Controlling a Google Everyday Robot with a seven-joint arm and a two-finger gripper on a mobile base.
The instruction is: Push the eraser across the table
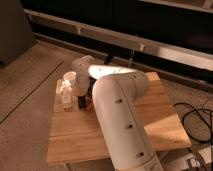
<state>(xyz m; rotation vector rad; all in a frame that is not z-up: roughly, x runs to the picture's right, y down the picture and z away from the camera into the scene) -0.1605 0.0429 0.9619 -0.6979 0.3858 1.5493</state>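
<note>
The eraser [81, 103] is a small dark block on the left part of the wooden table [150, 125], just right of the pale jars. My white arm [117, 115] rises from the front, bends over the table and reaches left and down. The gripper [83, 91] hangs at the arm's end, right above the eraser and close to it; I cannot tell whether it touches it. A thin orange thing [89, 105] lies beside the eraser on its right.
A pale cup-like jar [69, 77] and a clear bottle-like jar [66, 95] stand near the table's left edge. Black cables [196, 114] lie on the floor at the right. A dark wall with a rail [150, 45] runs behind the table.
</note>
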